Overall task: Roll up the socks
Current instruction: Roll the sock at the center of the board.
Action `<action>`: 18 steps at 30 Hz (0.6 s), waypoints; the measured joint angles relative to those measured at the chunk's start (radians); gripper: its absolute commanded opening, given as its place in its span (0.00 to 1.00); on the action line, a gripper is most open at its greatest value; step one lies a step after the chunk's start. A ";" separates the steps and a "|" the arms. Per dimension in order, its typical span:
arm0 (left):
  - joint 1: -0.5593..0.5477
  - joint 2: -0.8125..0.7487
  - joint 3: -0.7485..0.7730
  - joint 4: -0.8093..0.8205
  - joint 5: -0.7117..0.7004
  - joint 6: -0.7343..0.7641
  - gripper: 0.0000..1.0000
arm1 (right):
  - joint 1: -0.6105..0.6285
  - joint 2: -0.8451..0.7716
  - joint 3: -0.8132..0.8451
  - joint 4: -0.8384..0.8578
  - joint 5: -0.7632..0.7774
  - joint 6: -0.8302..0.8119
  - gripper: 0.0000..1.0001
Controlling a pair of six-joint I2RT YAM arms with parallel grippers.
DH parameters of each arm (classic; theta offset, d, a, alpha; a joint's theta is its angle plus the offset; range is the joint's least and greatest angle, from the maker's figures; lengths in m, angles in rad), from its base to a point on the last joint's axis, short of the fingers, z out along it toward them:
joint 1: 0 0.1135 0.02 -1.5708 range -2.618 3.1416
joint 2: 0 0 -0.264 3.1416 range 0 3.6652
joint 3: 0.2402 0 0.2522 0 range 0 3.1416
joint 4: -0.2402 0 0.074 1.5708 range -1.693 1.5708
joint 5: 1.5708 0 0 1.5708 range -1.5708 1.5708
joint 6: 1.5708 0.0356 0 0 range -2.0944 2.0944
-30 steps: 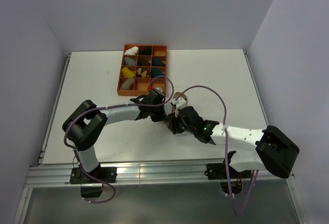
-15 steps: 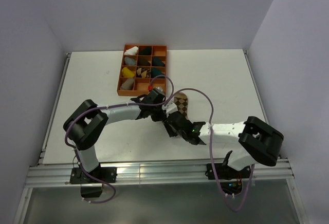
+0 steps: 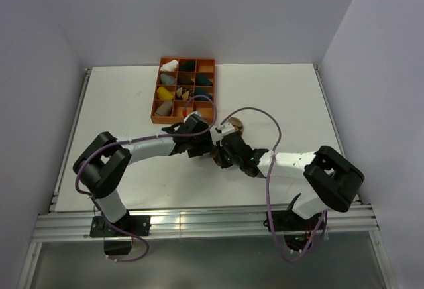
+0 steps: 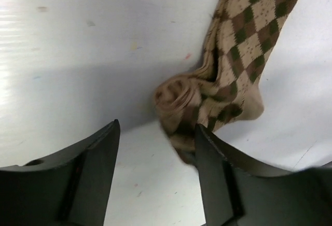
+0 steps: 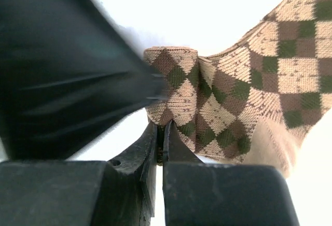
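**Left jaws let go, right jaws close at the rolled end**

The argyle sock (image 3: 232, 128) lies on the white table (image 3: 285, 97), a little in front of the orange tray (image 3: 187, 59) and between the tips of the two arms. Half a second ago more of it showed, with its diamond pattern open to the overhead camera. Now it shows there only as a small bunch, partly hidden by the grippers. In the left wrist view its near end is wound into a tight roll, and the rest of it runs away up to the right, flat on the table.

The left gripper (image 4: 157, 127) is released: its fingers stand well apart, with the roll just ahead of the gap between them.

The right gripper (image 5: 160, 130) has moved only a little beside the sock since the earlier picture. Its jaws are pressed together. They meet at the lower edge of the roll and seem to pinch the fabric there, though the view is too close to be sure how much is caught.
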 measured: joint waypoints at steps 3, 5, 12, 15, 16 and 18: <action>0.023 -0.073 -0.057 0.002 -0.028 -0.022 0.66 | -0.101 0.001 -0.036 0.092 -0.178 0.051 0.00; 0.042 -0.124 -0.094 0.003 -0.050 -0.034 0.66 | -0.152 0.018 -0.047 0.145 -0.284 0.090 0.00; 0.067 -0.223 -0.188 0.079 -0.075 -0.073 0.66 | -0.277 0.163 -0.061 0.381 -0.649 0.274 0.00; 0.067 -0.215 -0.209 0.108 -0.064 -0.082 0.65 | -0.334 0.221 -0.064 0.454 -0.756 0.344 0.00; 0.067 -0.208 -0.214 0.119 -0.058 -0.089 0.64 | -0.350 0.237 -0.064 0.470 -0.784 0.360 0.00; 0.067 -0.189 -0.219 0.133 -0.046 -0.099 0.64 | -0.368 0.256 -0.064 0.484 -0.819 0.378 0.00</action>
